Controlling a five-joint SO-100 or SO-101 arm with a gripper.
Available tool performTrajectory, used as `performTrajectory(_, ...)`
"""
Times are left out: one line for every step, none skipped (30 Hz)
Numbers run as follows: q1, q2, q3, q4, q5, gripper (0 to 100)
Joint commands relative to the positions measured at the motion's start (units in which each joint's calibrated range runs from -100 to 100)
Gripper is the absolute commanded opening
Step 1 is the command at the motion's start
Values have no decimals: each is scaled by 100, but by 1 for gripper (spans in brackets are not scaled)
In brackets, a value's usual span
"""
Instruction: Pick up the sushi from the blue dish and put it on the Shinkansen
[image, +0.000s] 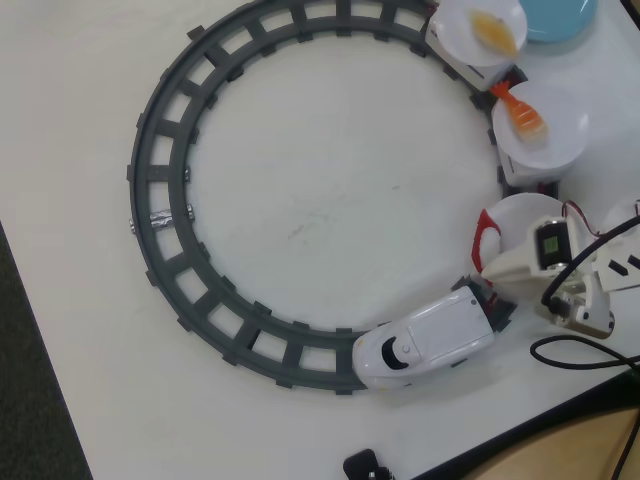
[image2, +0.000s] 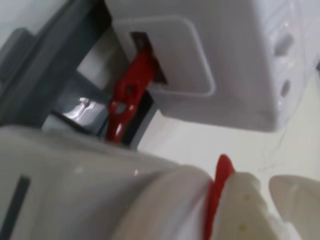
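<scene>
sushi (image: 486, 236) gripped in the hand (image: 492, 256) over a shinkansen (image: 430, 340) plate.

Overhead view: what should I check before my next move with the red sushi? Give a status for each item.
1. Small red-topped toy sushi is off the round light-blue plastic dish: ok.
2. Sushi is over the white round plate on the car behind the white toy Shinkansen nose: ok.
3. Sushi is resting on that plate, not hanging: cannot tell.
4. Gripper is closed on the sushi: cannot tell; the wrist view is too close.
5. Shinkansen is seated on the grey ring track: ok.
</scene>
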Motion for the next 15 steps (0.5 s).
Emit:
performTrajectory(17,-119,-382,-79,16,2)
performTrajectory(17,-177,-400,-62,16,2)
performTrajectory(26,-244,-418,6,16,2)
performTrajectory(26,-311,-463,117,16,2)
performTrajectory(26,-369,-526,271,16,2)
performTrajectory(26,-444,-598,443,16,2)
performTrajectory(26,-511,-669,605,16,2)
performTrajectory(26,-570,-732,776,16,2)
performTrajectory(26,-636,-804,948,16,2)
performTrajectory(26,-695,-858,1119,16,2)
performTrajectory(26,-753,-921,1281,16,2)
performTrajectory(26,-803,-993,1435,16,2)
performTrajectory(26,-862,-1055,1598,16,2)
performTrajectory(17,-929,-1118,1769,16,2)
performTrajectory(-9,-1004,-1181,1949,11,2)
